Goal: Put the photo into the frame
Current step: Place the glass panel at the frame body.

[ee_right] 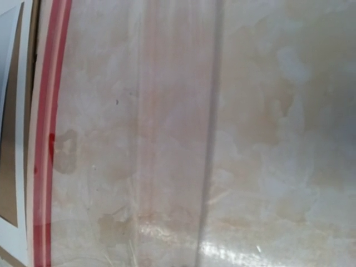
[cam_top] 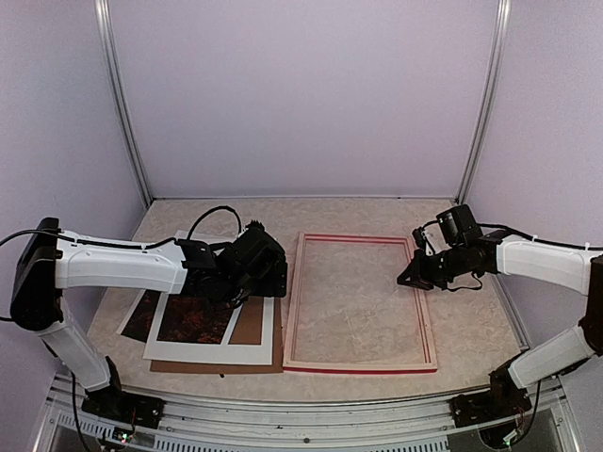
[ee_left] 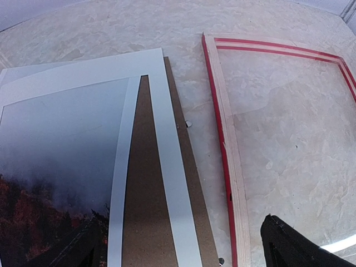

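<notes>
The photo (cam_top: 193,320) lies at the left under a white mat board (cam_top: 212,350), on a brown backing board (cam_top: 256,322). In the left wrist view the photo (ee_left: 55,156) shows grey mist above dark red foliage through the mat's (ee_left: 167,161) window. The frame (cam_top: 290,301) lies back up to their right, pale wood with a red edge (ee_left: 228,161). My left gripper (cam_top: 247,287) hovers open over the stack's right side, its fingers (ee_left: 295,245) spread wide. My right gripper (cam_top: 415,275) is at the frame's right rail. Its fingers are out of the right wrist view, which shows the frame's rail (ee_right: 47,139).
A clear pane seems to lie inside the frame (ee_left: 278,128); its edge shows in the right wrist view (ee_right: 210,139). The table (cam_top: 236,212) is marbled beige, closed in by pale walls and metal posts (cam_top: 122,104).
</notes>
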Robot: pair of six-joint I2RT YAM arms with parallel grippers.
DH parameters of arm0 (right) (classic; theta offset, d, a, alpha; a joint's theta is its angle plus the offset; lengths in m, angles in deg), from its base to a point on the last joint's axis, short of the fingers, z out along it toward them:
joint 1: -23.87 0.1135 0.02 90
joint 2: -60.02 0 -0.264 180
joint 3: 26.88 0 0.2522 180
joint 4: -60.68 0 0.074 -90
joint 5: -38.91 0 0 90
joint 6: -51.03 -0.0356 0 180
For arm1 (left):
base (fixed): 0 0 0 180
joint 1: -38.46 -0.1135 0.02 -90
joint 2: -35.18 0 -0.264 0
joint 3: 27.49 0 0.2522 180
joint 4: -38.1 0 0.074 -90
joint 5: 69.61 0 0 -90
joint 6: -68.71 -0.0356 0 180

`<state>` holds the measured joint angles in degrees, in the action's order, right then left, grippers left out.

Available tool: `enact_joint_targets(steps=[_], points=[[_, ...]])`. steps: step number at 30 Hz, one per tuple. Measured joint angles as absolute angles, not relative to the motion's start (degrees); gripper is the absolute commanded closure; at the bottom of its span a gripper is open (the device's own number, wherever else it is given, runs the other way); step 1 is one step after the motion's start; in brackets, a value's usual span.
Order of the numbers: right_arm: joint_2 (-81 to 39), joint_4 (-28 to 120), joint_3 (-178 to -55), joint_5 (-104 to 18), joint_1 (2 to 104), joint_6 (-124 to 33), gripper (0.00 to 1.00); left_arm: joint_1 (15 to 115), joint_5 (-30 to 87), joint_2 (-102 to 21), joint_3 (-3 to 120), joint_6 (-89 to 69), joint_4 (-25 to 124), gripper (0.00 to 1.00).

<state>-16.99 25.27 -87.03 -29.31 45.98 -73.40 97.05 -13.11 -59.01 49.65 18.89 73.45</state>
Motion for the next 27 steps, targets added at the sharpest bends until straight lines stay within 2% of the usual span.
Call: enact_joint_targets(steps=[27], points=[[-17.8,24.5,-87.0,-29.6,46.0,-73.9,1.00,97.1,-13.6,-59.0,49.6,18.9,74.3,0.01]])
